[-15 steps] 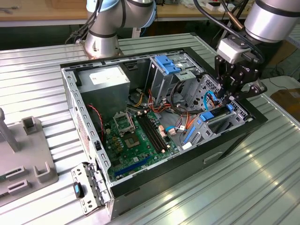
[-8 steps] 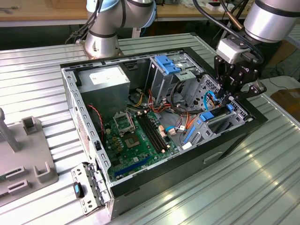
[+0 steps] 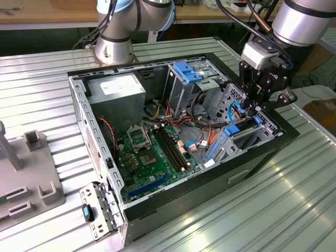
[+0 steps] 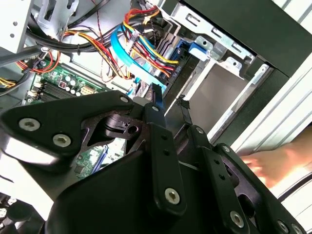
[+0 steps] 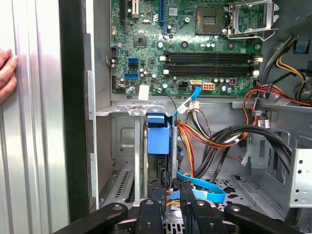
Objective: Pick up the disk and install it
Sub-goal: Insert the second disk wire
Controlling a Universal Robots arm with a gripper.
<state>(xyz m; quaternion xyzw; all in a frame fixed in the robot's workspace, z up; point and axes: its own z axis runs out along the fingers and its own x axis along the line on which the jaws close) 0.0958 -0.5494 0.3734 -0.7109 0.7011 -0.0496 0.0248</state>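
Observation:
The disk (image 3: 239, 135), grey metal in a bright blue carrier frame, lies tilted in the drive bay at the open computer case's (image 3: 79, 105) corner on the exterior view's right. Its raised end is under my gripper (image 3: 255, 111). The gripper comes down from above with its black fingers part open, not yet shut on that upper end. In the first wrist view the disk (image 5: 158, 134) shows edge-on, blue between two metal rails, just beyond the fingertips (image 5: 187, 192). In the second wrist view the gripper (image 4: 169, 100) has a bit of blue cable at its tip.
Bundles of coloured wires (image 5: 204, 141) and a flat blue cable (image 5: 202, 184) crowd the bay. The motherboard (image 3: 152, 152) covers the case floor, with a blue-topped drive cage (image 3: 186, 71) behind. A person's hand (image 5: 6, 73) rests outside the case wall. A grey fixture (image 3: 26, 173) stands at the exterior view's left.

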